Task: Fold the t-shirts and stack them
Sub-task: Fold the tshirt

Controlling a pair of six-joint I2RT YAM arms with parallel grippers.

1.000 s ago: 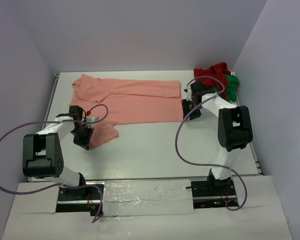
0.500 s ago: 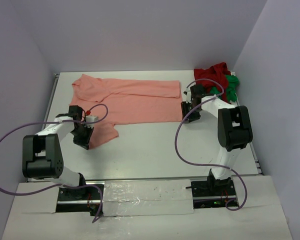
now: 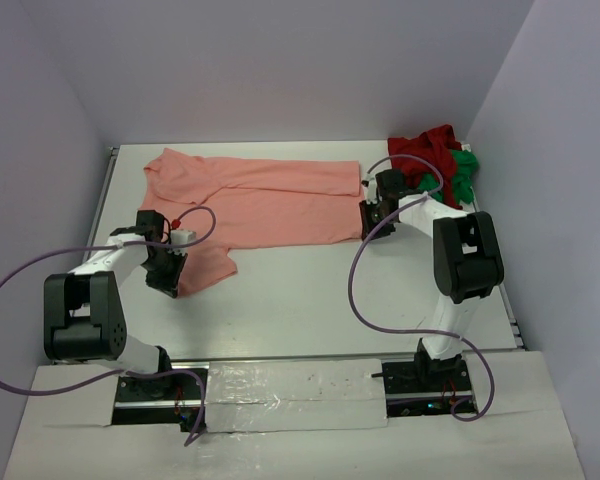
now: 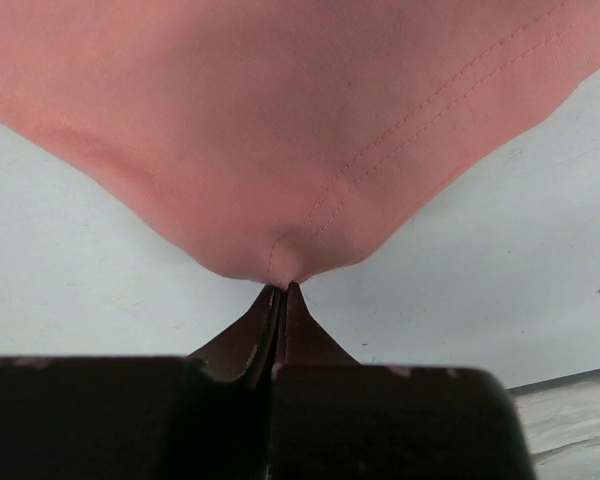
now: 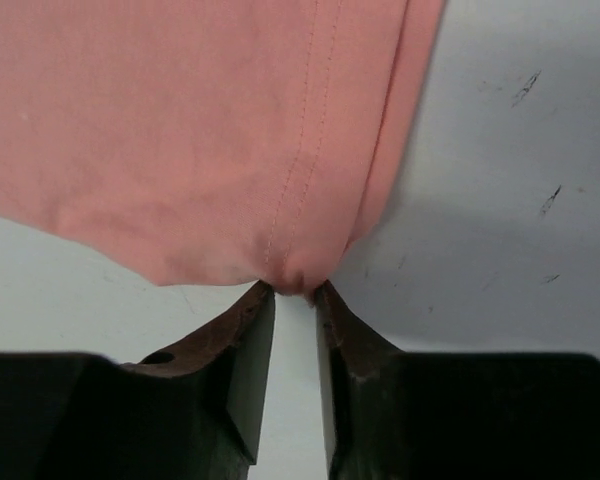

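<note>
The salmon-pink t-shirt (image 3: 270,200) lies partly folded across the far half of the table. My left gripper (image 3: 170,285) is shut on its near-left corner, and the left wrist view shows the cloth (image 4: 280,120) pinched at the gripper (image 4: 285,288). My right gripper (image 3: 365,225) is at the shirt's near-right hem corner. In the right wrist view its jaws (image 5: 295,290) stand a narrow gap apart, with the bunched hem (image 5: 180,130) touching both tips. The dark red t-shirt (image 3: 430,145) and the bright green t-shirt (image 3: 462,175) lie crumpled together at the far right.
Purple walls close in the white table (image 3: 310,300) at the back and both sides. A cable loops out from each arm over the table's near part. The crumpled pile lies just behind the right arm's wrist.
The right gripper has slid slightly left onto the shirt's hem corner and its jaws have narrowed. The left arm and its grip are unchanged.
</note>
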